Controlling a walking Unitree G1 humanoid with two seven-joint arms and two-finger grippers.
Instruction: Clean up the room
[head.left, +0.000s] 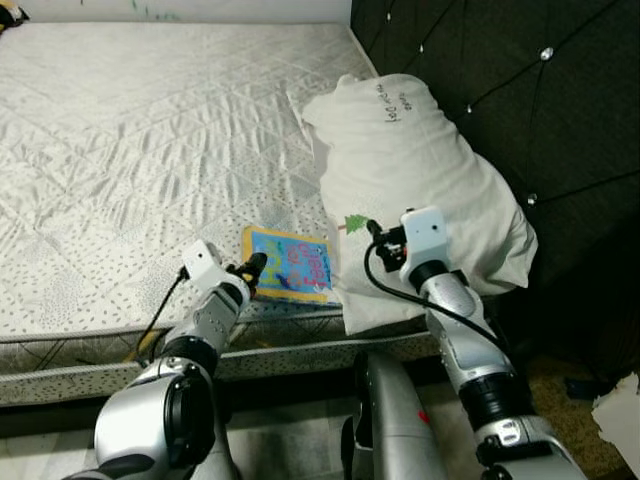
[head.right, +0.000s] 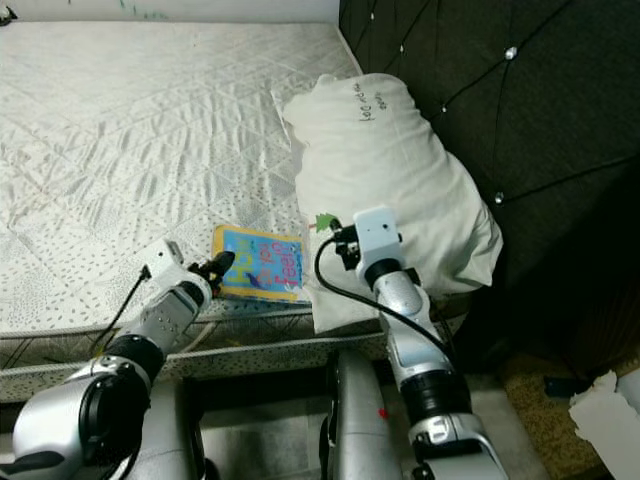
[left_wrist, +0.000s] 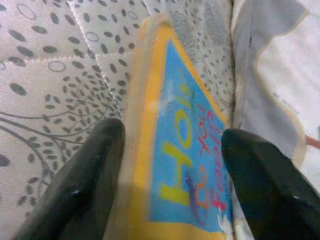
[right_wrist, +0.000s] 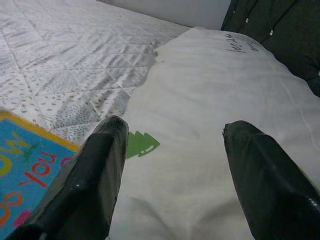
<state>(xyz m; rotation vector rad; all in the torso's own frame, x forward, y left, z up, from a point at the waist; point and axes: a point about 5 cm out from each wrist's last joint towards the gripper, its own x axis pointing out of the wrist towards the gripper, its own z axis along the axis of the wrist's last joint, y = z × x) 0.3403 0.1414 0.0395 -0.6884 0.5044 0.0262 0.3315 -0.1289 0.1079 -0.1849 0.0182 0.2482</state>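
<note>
A flat blue book with a yellow border (head.left: 289, 264) lies on the mattress (head.left: 140, 150) near its front edge, touching the white pillow (head.left: 415, 180) on its right. My left gripper (head.left: 253, 268) is open at the book's near left edge, its fingers (left_wrist: 85, 185) straddling that edge (left_wrist: 175, 165). My right gripper (head.left: 378, 236) hovers open over the pillow's front left part, just by a small green tree print (right_wrist: 142, 143). The pillow (right_wrist: 215, 130) spreads wide between the right fingers (right_wrist: 95, 175).
A dark tufted headboard (head.left: 520, 100) stands behind the pillow on the right. The mattress stretches far to the left and back. Torn white paper (head.left: 618, 408) lies on the floor at the lower right.
</note>
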